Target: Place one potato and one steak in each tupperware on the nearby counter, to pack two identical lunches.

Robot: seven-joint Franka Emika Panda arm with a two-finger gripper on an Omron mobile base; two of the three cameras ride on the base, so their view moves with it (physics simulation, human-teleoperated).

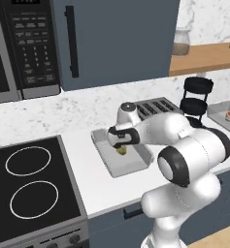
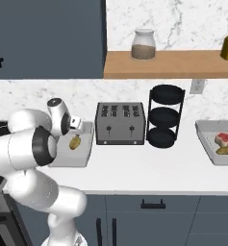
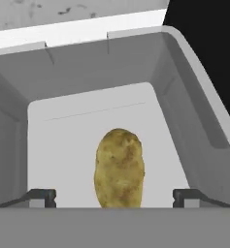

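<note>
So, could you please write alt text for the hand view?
A potato lies on the floor of a pale grey tupperware, between the two open fingertips of the tool. White counter shows beyond the tray's far wall.

Oval brown-yellow potato (image 3: 120, 168): lying flat on the floor of a shallow pale grey rectangular tupperware tray (image 3: 184, 106), between the spread dark fingertips (image 3: 41, 196), touching neither. Second identical tray (image 2: 207, 139), well apart from fingers, on white speckled counter (image 2: 149, 168): holds red steak (image 2: 223, 139) beside another potato (image 2: 225, 150).

glossy white rounded arm (image 1: 184, 145), dark joint bands.
</note>
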